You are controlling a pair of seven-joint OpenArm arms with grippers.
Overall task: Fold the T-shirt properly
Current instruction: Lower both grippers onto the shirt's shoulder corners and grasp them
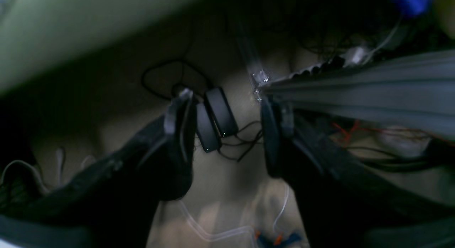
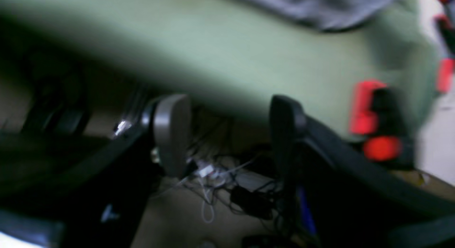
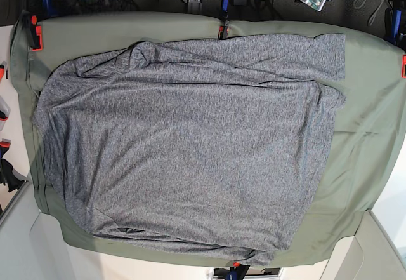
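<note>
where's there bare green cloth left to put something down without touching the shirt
The widest bare part of the green cloth lies right of the T-shirt, running to the table's right edge. A thin strip shows along the top edge and the top left corner. The middle, left side and bottom edge are covered by shirt.

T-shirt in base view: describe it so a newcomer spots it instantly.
Find the olive-green cloth covering the whole table. Spread flat across most of it lies the T-shirt, one short sleeve reaching toward the upper right. It is speckled heather-grey knit, wrinkled along its top edge, unlike the smooth plain green sheet beneath.
</note>
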